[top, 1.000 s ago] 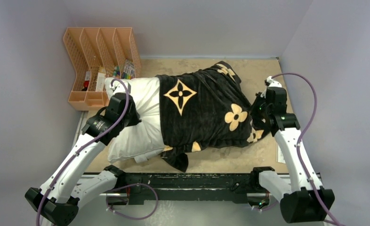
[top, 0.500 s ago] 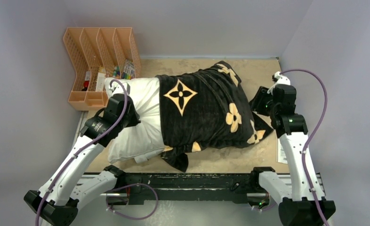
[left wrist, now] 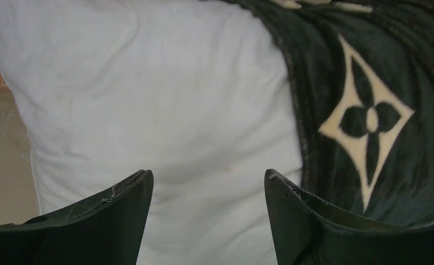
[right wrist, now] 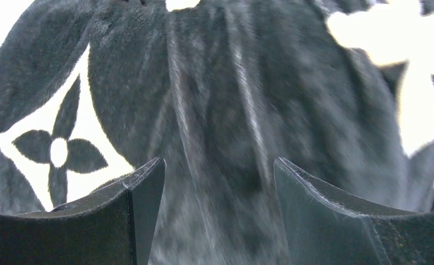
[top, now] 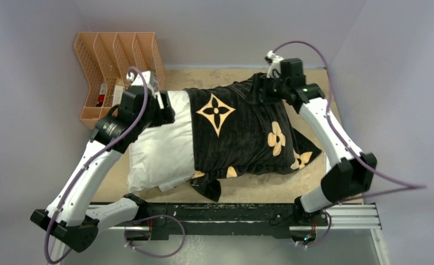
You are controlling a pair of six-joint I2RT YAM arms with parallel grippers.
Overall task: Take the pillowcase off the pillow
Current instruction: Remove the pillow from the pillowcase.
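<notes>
One big plain white puffy pillow (top: 162,146) lies on the tan table (top: 308,83), more than half of it sheathed in one large black plush pillowcase (top: 242,132) printed with tan flower and star motifs. You have both sets of jaws released and holding nothing.

The biggest risk is that the pillow travels with its cover. Bare white cushion fills the gap ahead of your left gripper (left wrist: 207,185), and the cover's edge lies off past its right finger. If those jaws pinch only a thin fold of the cushion's skin, it may slip free and the whole bundle could slide toward the right arm.

Next comes a double grab. Dark plush spans the space ahead of your right gripper (right wrist: 219,168), from one finger to the other. A deep bite there could catch the cushion underneath as well, so a pull would likely drag both together.

A lesser risk is that the cushion gets shoved into the orange mesh file organiser (top: 115,61) just beyond your left jaws.

The count: one table, one pillow, one pillowcase, one organiser, two grippers.
</notes>
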